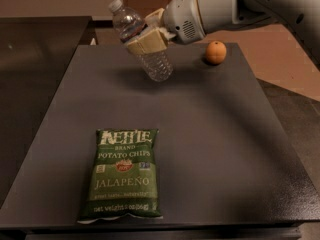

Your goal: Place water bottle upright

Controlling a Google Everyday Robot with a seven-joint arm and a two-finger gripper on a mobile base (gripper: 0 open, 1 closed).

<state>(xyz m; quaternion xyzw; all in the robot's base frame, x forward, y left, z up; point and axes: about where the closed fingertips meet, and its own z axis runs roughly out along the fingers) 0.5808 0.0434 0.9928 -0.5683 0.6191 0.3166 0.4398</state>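
The water bottle (150, 54) is a clear ribbed plastic bottle with a white cap. It hangs above the far part of the dark table (210, 124), tilted with its cap up and to the left and its base down and to the right. My gripper (146, 39) comes in from the upper right and is shut on the bottle's middle, with a beige finger pad (145, 43) across its front. The bottle's base is lifted off the table.
An orange (216, 52) sits at the table's far right. A green Kettle jalapeño chips bag (122, 173) lies flat near the front left. The robot's white arm (240, 6) crosses the upper right. A darker surface (35, 74) adjoins on the left.
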